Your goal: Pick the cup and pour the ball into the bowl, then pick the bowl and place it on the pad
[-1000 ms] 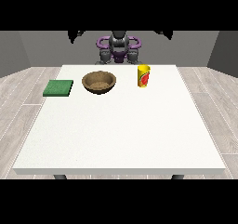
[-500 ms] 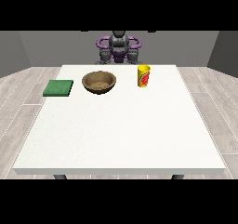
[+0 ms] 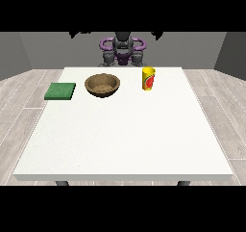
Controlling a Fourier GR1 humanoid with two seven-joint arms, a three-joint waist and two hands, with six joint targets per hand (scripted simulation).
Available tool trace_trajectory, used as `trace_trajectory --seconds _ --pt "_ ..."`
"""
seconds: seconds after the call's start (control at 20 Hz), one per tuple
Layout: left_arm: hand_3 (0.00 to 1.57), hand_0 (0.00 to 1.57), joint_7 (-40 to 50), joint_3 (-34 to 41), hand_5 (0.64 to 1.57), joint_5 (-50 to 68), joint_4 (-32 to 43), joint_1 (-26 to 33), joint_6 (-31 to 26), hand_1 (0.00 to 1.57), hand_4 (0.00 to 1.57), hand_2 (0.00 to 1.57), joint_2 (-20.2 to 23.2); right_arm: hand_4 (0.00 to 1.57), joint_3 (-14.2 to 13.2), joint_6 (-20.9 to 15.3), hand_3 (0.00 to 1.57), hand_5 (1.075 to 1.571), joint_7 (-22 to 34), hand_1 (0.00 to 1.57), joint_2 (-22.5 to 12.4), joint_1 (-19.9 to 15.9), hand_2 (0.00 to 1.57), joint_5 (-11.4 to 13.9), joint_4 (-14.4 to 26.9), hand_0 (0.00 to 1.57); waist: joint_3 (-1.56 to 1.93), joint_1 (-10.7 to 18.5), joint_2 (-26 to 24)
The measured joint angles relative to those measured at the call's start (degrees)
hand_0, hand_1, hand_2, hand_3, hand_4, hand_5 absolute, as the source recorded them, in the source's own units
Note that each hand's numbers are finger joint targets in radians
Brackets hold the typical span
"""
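A: Grey walls and a pale plank floor surround the large white table (image 3: 125,139). Where are the 2 hands?

B: Both are high up behind the table's far edge, each only a dark scrap. The black hand at the view's left (image 3: 81,33) sits above and to the left of the grey and purple robot torso (image 3: 123,50). The black hand at the view's right (image 3: 157,33) sits above and to its right. I cannot tell whether either one is spread or closed. Neither touches anything on the table.

A: And the nearest thing below them?

B: The tall yellow cup with a red mark (image 3: 148,78) stands upright near the far edge, right of centre. What is inside it is hidden from this side.

A: Further out?

B: The round brown wooden bowl (image 3: 102,85) rests to the cup's left, apart from it. The flat green square pad (image 3: 60,91) lies near the bowl's left side, by the table's left edge, with a gap between them
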Motion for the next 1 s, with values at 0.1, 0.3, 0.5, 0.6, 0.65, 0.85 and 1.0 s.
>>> trace_trajectory --seconds 0.1,0.3,0.5,0.6,0.65,0.85,1.0 --pt "0.00 0.00 -5.2 0.4 1.507 -0.8 2.1 -1.0 -0.2 0.00 0.57 0.00 0.2 0.68 -1.2 0.7 0.00 1.539 -3.5 0.00 -0.1 -1.7 0.00 -0.5 1.9 0.00 0.00 0.3 4.4" --pt "0.00 0.00 -14.6 2.0 1.483 -1.3 8.5 -1.5 -1.5 0.00 0.48 0.00 0.6 0.68 -3.5 2.7 0.00 1.548 -7.8 0.00 -1.1 -3.7 0.00 -2.1 4.8 0.00 0.00 0.0 9.4" --pt "0.00 0.00 -22.7 4.5 1.475 -0.9 16.6 -2.3 -3.4 0.00 0.25 0.00 1.7 0.68 -5.5 5.2 0.00 1.555 -10.7 0.00 -2.4 -4.4 0.00 -4.0 6.8 0.00 -0.01 -1.2 12.3" --pt "0.00 0.00 -26.8 4.8 1.457 -1.0 20.6 -1.5 -4.4 0.00 0.04 0.00 1.8 0.67 -6.2 6.3 0.00 1.560 -12.9 0.00 -2.8 -3.8 0.00 -4.3 8.2 0.00 -0.02 -1.3 12.8" --pt "0.00 0.00 -28.1 5.5 1.451 -0.8 23.0 -2.2 -4.8 0.00 0.00 0.00 2.0 0.67 -6.9 6.9 0.00 1.559 -12.8 0.00 -3.3 -4.1 0.00 -4.9 9.0 0.00 -0.01 -1.4 12.7" --pt "0.00 0.00 -33.1 7.2 1.436 -1.1 31.7 -4.6 -5.8 0.00 0.11 0.00 2.7 0.66 -9.1 9.1 0.00 1.559 -14.2 0.00 -5.0 -4.4 0.00 -6.5 12.3 0.00 -0.02 -1.8 12.0" --pt "0.00 0.00 -35.5 7.9 1.422 -1.3 37.9 -7.0 -5.9 0.00 0.17 0.00 2.3 0.67 -10.4 10.2 0.00 1.562 -14.4 0.00 -6.1 -5.2 0.00 -7.1 14.8 0.00 0.01 -1.8 10.8"
